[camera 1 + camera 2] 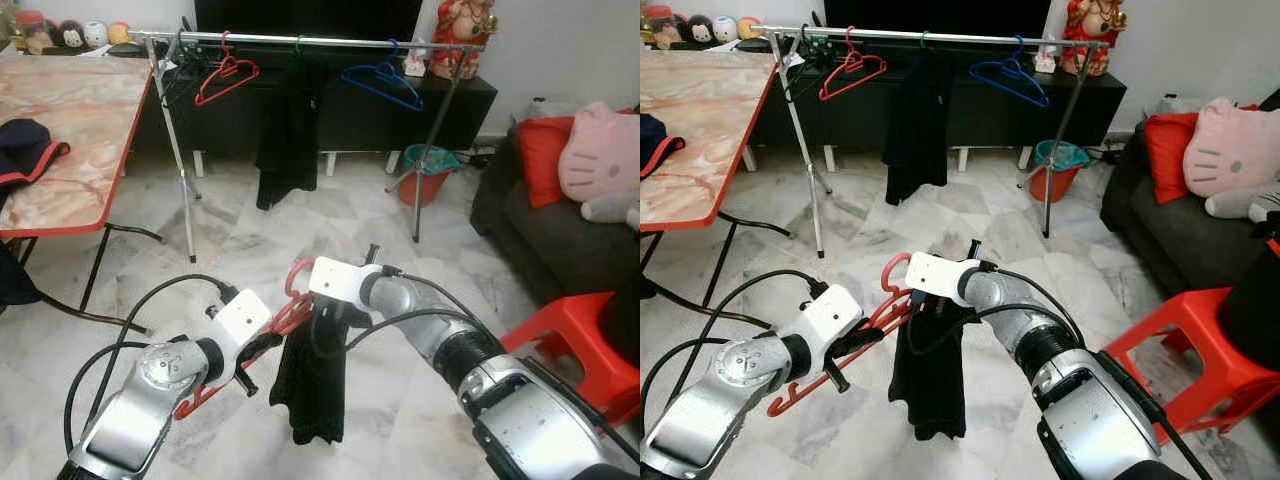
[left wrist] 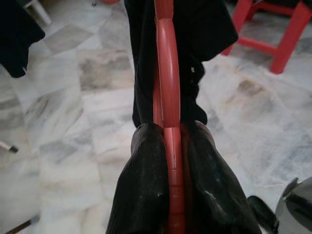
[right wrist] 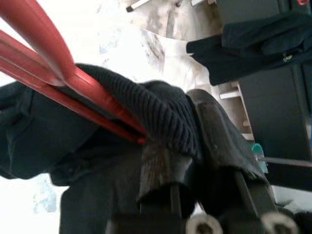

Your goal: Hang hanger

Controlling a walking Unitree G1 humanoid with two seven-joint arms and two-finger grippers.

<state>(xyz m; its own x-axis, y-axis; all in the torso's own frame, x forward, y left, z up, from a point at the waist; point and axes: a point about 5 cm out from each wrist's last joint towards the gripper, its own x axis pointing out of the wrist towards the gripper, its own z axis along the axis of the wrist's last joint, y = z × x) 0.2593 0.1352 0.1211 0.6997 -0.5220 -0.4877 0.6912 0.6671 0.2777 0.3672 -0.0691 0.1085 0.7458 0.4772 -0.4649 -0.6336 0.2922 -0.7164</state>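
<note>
Low in the frame's centre, the left gripper is clamped tight on the red hanger, whose long axis slants down toward the lower left. Just beside it, the right gripper pinches the dark garment draped over it. The rail stands well apart, straight ahead along the frame's top.

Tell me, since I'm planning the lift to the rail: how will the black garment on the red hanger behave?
Probably floppy: the black garment hangs limp off the red hanger. Likely to slide, as the hanger is tilted. The right gripper pinching its ribbed edge should help.
</note>
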